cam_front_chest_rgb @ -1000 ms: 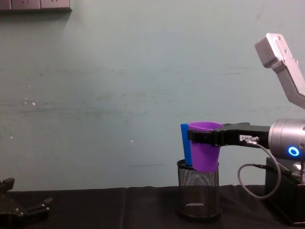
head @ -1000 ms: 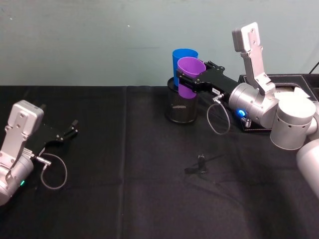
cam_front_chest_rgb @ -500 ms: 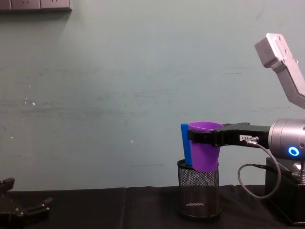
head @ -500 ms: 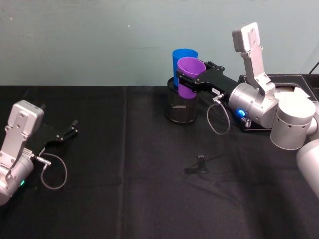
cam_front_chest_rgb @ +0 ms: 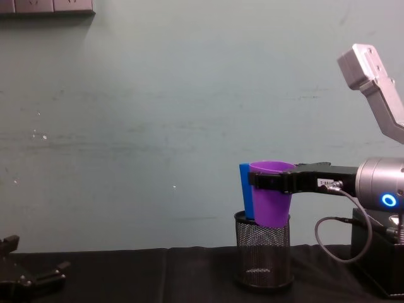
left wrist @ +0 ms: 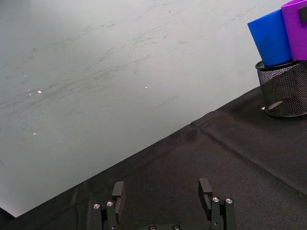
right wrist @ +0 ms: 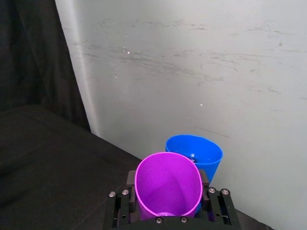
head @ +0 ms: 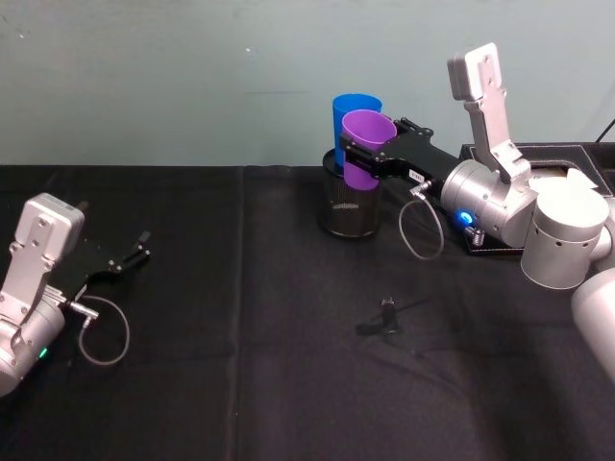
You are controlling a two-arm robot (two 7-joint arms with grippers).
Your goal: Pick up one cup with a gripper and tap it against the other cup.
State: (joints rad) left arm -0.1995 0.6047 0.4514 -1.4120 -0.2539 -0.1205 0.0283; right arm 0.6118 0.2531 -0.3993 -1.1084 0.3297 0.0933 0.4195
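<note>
**Purple cup being held beside the blue cup at the mesh holder**

The purple cup is being pinched across its upper body by the right gripper, whose fingers are pressed onto its two sides. It is being held upright, rim up, just right of centre in the upper part of the head view.

The blue cup is being kept upright in the black mesh holder. It lies just beyond the purple cup, slightly up and left of it. Whether the two walls are touching cannot be told. In the chest view the purple cup's base is a little below the holder's rim.

Any tap is therefore being judged as a short sideways nudge away from the right arm, which is by far the nearer.

The left gripper is being rested at the left edge, its fingers spread and holding nothing.

The table is being covered by a black cloth, and a pale green wall is closing off the back.
</note>
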